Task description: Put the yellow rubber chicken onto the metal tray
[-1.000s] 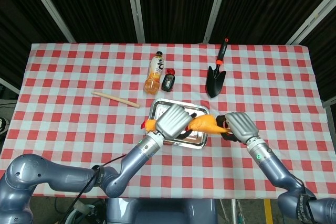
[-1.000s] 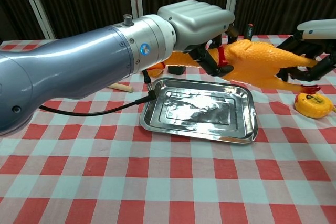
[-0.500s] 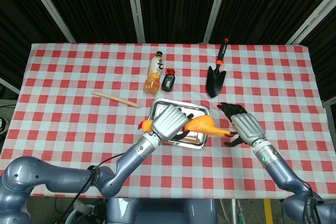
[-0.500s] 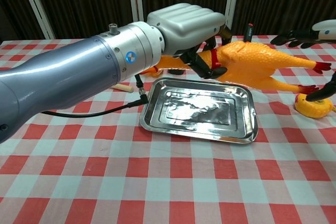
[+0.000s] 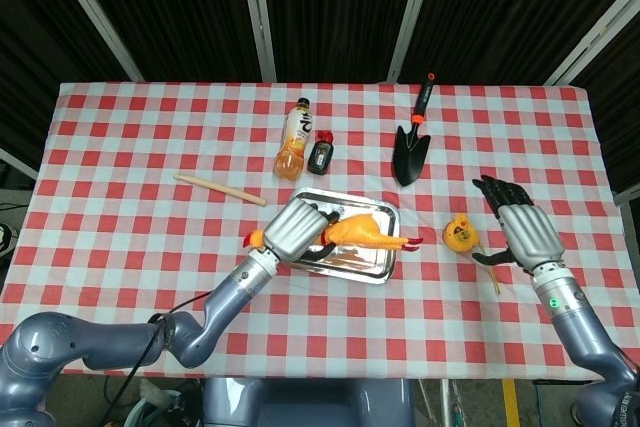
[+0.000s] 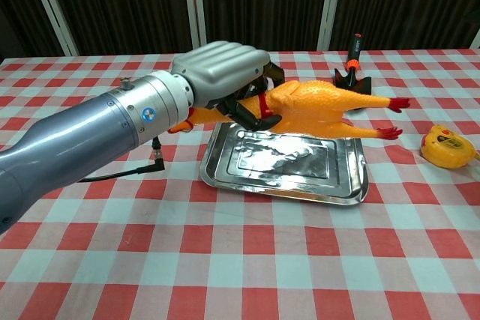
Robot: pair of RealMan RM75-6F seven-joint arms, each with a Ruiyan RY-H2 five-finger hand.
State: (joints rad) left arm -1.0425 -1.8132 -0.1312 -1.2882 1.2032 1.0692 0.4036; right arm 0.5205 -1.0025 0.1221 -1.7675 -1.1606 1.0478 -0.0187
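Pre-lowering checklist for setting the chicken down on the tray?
1. Left hand holds the yellow rubber chicken: ok.
2. Chicken over the metal tray: ok, though its legs overhang the right rim.
3. Chicken resting on tray: not ok in chest view, it hangs above.
4. Tray free of other items: ok.
5. Right hand clear of tray, open: ok.
6. Yellow tape measure off the tray's right side: ok.

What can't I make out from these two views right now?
- Chicken touching the metal tray or just above it: unclear in the head view.
- Chicken's head: mostly hidden by the left hand in both views.
- Right hand: outside the chest view.
- Bottle label: too small in the head view.
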